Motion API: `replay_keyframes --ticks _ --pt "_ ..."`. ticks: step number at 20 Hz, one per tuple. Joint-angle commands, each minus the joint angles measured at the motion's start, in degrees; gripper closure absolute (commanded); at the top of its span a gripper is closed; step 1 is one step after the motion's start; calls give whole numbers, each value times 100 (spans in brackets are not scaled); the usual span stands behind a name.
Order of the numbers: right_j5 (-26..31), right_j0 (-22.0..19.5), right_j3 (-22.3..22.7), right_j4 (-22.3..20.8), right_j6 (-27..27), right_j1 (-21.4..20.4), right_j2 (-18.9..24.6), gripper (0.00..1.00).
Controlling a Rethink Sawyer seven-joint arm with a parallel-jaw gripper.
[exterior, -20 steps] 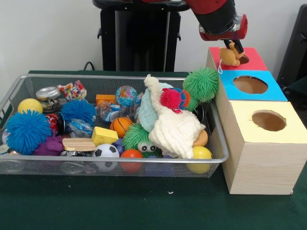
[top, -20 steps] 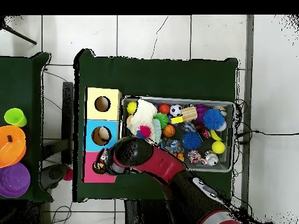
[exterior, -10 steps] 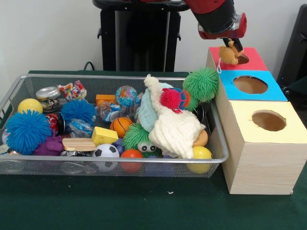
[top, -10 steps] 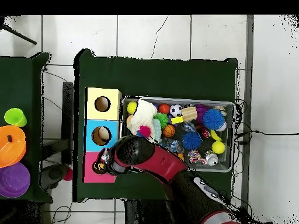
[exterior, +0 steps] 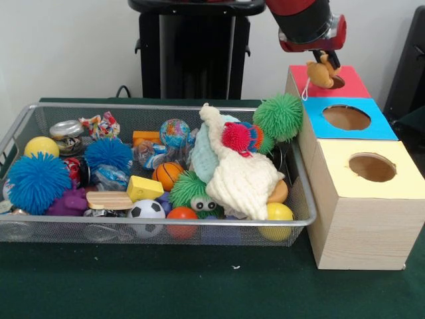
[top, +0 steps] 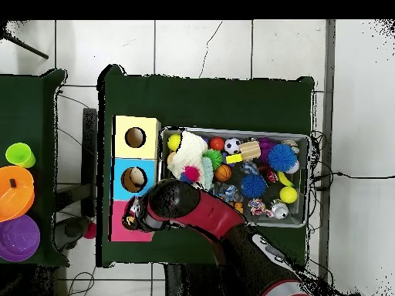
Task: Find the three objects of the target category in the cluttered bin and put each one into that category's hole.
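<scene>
Your gripper [exterior: 323, 64] hangs above the red-topped section [exterior: 350, 85] at the far end of a wooden box [exterior: 355, 226], its fingers pinched on a small tan plush toy [exterior: 320, 74] that dangles right at the rim of the red section's hole [exterior: 337, 82], with a thin white string trailing down from the toy. From overhead, the red and black arm [top: 202, 214] covers most of that section, and the toy shows only as a small tan spot at the gripper's end. The box carries three coloured tops in a row: red, then a blue-topped section [exterior: 350, 118], then a yellow-topped section [exterior: 368, 169], each with a round hole. Just beside the box sits a wire mesh bin [exterior: 40, 228] on a dark green table [exterior: 199, 286], crowded with toys. Among them you have a cream knitted cloth [exterior: 239, 176] heaped near the box end, a green spiky ball [exterior: 279, 116] resting against the box side, a pink spiky ball [exterior: 236, 137] on the cloth, a blue spiky ball [exterior: 36, 183] at the opposite end, a small soccer ball [exterior: 146, 211], a yellow block [exterior: 144, 188] and a crushed can [exterior: 66, 131].
</scene>
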Motion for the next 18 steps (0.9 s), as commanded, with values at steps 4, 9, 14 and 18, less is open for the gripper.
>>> replay_keyframes --ticks 4,9,14,18 --pt "71 84 -319 550 1067 21 180 100" --pt "148 132 -360 609 1058 43 134 100" --pt "378 103 -495 600 960 105 167 100" --pt "566 102 -624 561 938 162 171 100"
